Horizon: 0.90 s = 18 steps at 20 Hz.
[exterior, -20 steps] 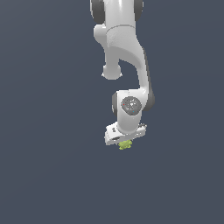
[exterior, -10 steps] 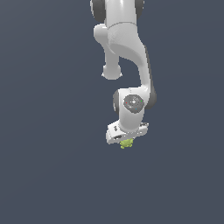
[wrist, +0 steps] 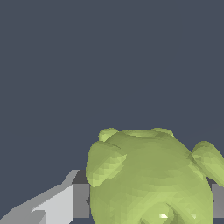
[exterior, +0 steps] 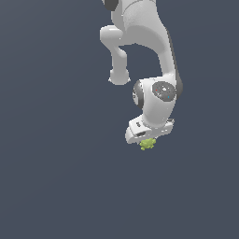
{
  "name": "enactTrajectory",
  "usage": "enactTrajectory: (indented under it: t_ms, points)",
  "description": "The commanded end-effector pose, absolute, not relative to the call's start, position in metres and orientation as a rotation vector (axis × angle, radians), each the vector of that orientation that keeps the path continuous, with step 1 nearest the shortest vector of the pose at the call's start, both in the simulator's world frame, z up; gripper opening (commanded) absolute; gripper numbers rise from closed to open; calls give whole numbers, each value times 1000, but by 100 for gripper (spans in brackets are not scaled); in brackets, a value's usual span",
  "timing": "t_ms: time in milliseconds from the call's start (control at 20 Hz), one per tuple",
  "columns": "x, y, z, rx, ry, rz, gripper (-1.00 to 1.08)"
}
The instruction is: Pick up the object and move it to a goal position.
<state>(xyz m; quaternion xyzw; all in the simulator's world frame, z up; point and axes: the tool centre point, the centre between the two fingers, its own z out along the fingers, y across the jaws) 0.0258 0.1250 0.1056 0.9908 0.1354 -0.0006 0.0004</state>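
Now | white robot gripper clamped on the small yellow-green knobbly lump | lump sits between grey finger pads, under the white arm | plain dark grey backdrop

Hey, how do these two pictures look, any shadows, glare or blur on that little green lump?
Exterior view: flat, sharp render, no cast shadows; the object is tiny under the gripper. Wrist view: object fills the lower right of the frame, faceted shading, one small bright highlight, no blur.
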Motion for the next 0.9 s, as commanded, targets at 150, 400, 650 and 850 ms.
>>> enactTrajectory:
  t_ms: [150, 400, 650, 850]
  points:
    - [10, 171, 156, 3111, 427, 0, -100]
    - [-3, 210, 198, 3111, 427, 0, -100]
    - [-10, 237, 227, 3112, 427, 0, -100]
    - [-12, 247, 238, 3112, 427, 0, -100]
